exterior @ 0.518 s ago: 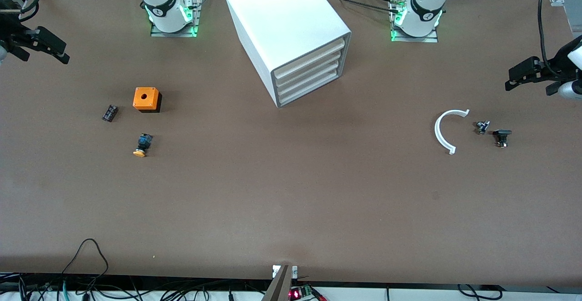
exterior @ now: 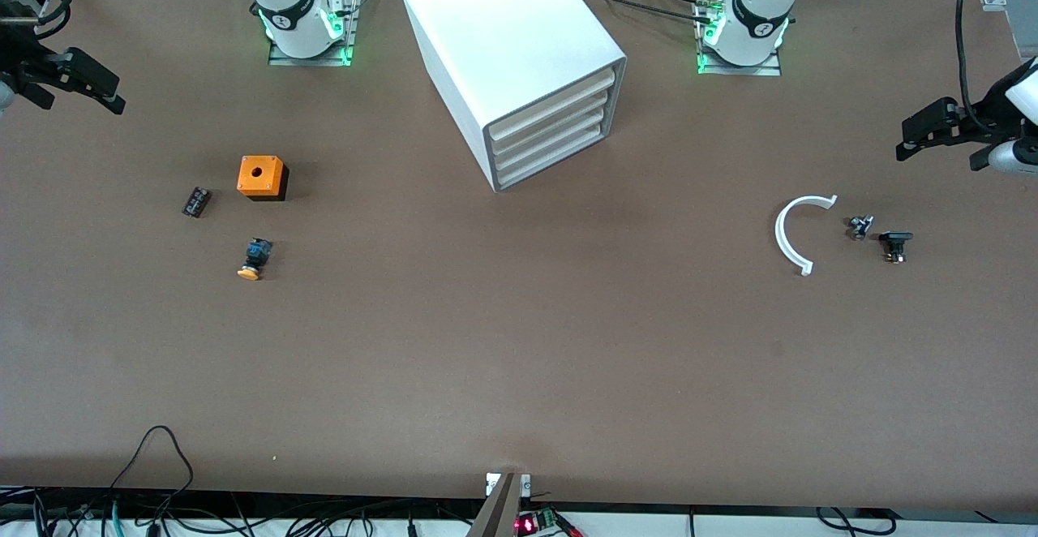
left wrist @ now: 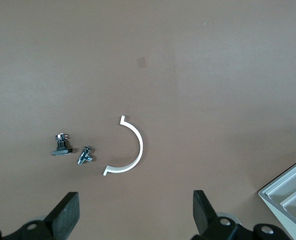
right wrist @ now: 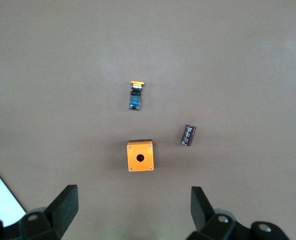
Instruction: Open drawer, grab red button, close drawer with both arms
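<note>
The white cabinet point(exterior: 503, 26) stands between the two arm bases. Its four alike drawers point(exterior: 551, 127) are all shut, and a corner of them shows in the left wrist view point(left wrist: 287, 197). No red-capped button shows in any view. My left gripper point(exterior: 912, 138) is open and empty point(left wrist: 136, 212), held in the air at the left arm's end of the table. My right gripper point(exterior: 101, 91) is open and empty point(right wrist: 133, 205), held in the air at the right arm's end of the table.
Toward the right arm's end lie an orange cube with a hole point(exterior: 261, 177), a yellow-orange-capped button point(exterior: 253, 259) and a small dark part point(exterior: 195, 201). Toward the left arm's end lie a white curved strip point(exterior: 791, 233), a small metal part point(exterior: 859, 226) and a black part point(exterior: 894, 243).
The left gripper has shifted very slightly in the air. Nothing on the table has moved.
</note>
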`<state>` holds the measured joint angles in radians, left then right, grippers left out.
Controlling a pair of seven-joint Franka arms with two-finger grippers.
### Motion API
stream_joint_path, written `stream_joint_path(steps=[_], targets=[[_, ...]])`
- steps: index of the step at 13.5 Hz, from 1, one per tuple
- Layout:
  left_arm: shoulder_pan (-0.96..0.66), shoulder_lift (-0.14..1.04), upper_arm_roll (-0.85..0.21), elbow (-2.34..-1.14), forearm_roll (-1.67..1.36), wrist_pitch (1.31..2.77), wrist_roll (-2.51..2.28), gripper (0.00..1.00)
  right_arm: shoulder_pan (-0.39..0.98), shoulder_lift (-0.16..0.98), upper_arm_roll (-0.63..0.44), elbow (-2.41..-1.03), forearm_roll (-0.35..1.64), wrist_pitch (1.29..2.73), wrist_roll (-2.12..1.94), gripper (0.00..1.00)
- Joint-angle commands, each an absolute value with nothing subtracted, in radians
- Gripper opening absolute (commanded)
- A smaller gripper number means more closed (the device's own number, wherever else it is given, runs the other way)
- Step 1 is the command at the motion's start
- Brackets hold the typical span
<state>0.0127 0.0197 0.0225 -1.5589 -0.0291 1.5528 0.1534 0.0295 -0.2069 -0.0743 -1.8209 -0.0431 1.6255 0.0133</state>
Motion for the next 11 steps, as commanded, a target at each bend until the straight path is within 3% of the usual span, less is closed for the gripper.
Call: stream_joint_path(steps=[1,5,11], targets=[[0.014,0.023,0.023,-1.536,-0.037,1.532,0.166,1.00,0.029,-0.233,-0.072,-1.845,-0.034,1.638,0.012,1.00],[0.017,0.031,0.025,-1.534,-0.052,1.537,0.167,1.00,0.029,-0.230,-0.074,-1.839,-0.034,1.632,0.006,1.00],[0.011,0.160,0.023,-1.482,-0.113,1.543,0.164,1.00,0.029,-0.216,-0.075,-1.825,-0.025,1.631,0.006,1.00]])
